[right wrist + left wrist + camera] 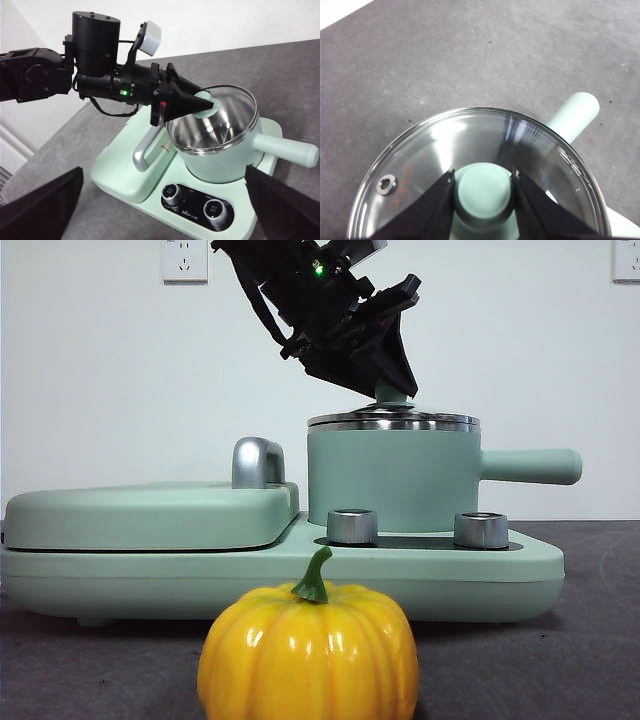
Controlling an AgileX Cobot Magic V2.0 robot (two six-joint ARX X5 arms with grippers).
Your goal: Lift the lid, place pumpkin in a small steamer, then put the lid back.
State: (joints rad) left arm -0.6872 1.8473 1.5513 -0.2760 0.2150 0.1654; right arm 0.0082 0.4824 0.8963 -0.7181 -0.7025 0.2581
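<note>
Left wrist view: left hand clasps lid knob.

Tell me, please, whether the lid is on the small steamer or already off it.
On: the lid sits level on the small steamer, its rim meeting the pot's, with the left tool closed on its knob.

pumpkin base (frame-cut)

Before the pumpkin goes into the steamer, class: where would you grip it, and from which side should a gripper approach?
Grip the pumpkin across its round ribbed body, coming down from above with the jaws either side of the stem. It stands upright on the table with open space above. The thin, curved stem looks too slippery for a sure hold.
</note>
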